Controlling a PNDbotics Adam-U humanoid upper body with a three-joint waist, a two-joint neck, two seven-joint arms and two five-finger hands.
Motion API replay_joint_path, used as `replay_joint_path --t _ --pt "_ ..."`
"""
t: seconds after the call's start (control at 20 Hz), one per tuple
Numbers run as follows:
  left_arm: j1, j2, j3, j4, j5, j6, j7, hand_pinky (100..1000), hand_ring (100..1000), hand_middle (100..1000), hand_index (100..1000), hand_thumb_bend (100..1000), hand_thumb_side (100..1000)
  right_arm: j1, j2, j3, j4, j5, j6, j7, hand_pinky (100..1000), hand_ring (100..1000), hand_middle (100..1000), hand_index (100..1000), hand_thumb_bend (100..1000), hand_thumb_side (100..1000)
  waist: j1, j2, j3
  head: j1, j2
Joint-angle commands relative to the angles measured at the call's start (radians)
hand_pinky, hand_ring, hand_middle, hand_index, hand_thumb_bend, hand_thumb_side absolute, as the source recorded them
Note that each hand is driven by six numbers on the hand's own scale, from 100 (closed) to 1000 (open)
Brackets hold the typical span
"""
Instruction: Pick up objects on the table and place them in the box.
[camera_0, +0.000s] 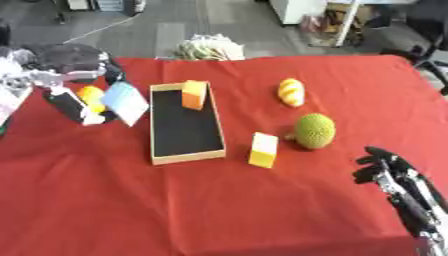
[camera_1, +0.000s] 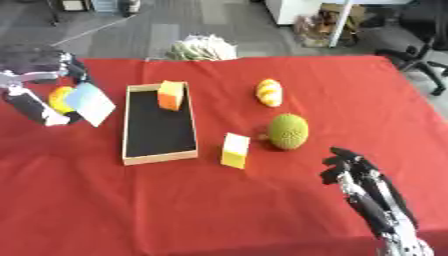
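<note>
Red cloth covers the surface (camera_0: 219, 210), with grey office floor and chair legs beyond its far edge. Near the middle-left lies the shallow wooden box with a black floor (camera_0: 185, 124); an orange block (camera_0: 194, 94) leans in its far corner, partly over the rim, and looks already placed.

Outside the box wait four things: a yellow-and-white rectangular block (camera_0: 263, 149) standing just beside the box's near right corner, a green bumpy round fruit (camera_0: 314, 131) to the right of that block, a yellow-and-white striped oval thing (camera_0: 291, 92) farther back, and a round orange-yellow object behind the left hand.

At the left edge, the left hand (camera_1: 35, 107) seems curled round a pale blue flat card-like piece (camera_1: 89, 102), held near the box's left wall. Exactly how the fingers lie on it I cannot tell. The right hand (camera_1: 350, 167) shows at the lower right with fingers bent and nothing in it, well apart from the green fruit.

By my reading, the step in hand is carrying the left hand's load to the box. The next move calls for bringing it over the left wall above the bare black floor, clear of the orange block, then letting go low. The yellow-and-white block is the easiest next pick for the right hand.
</note>
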Motion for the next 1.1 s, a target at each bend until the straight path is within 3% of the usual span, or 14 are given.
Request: replay_joint_path --t 0.05,0.25,0.5,0.8,1.1 --pt "-0.052 -0.097 -0.006 0.056 -0.062 -0.119 -0.107 731 622 535 689 106 293 -0.004 -0.018 0.005 -0.008 -0.003 -0.004 0.008 595 612 654 833 100 516 -0.003 -0.024 -0.007 -0.006 -0.004" --pt "-0.090 -0.233 0.001 0.173 -0.231 -0.136 -0.028 737 631 545 694 159 306 -0.008 -0.011 0.014 -0.006 -0.008 -0.005 0.016 595 613 654 833 100 518 -0.013 -0.020 -0.031 0.001 -0.004" --pt "-0.103 -0.313 0.024 0.285 -0.433 -0.148 0.082 744 640 559 705 197 323 -0.009 -0.009 0.019 -0.004 -0.011 -0.006 0.021 595 613 654 833 100 518 -0.021 -0.014 -0.049 0.007 -0.004" --pt "-0.104 -0.336 0.048 0.366 -0.595 -0.154 0.181 749 650 574 717 240 339 -0.012 -0.005 0.020 -0.004 -0.013 -0.007 0.023 595 613 654 833 100 520 -0.024 -0.011 -0.050 0.006 -0.004" --pt "-0.102 -0.338 0.067 0.400 -0.670 -0.138 0.273 751 660 607 751 252 346 -0.012 -0.002 0.021 -0.004 -0.013 -0.006 0.023 595 613 655 834 100 523 -0.026 -0.009 -0.048 0.005 -0.004"
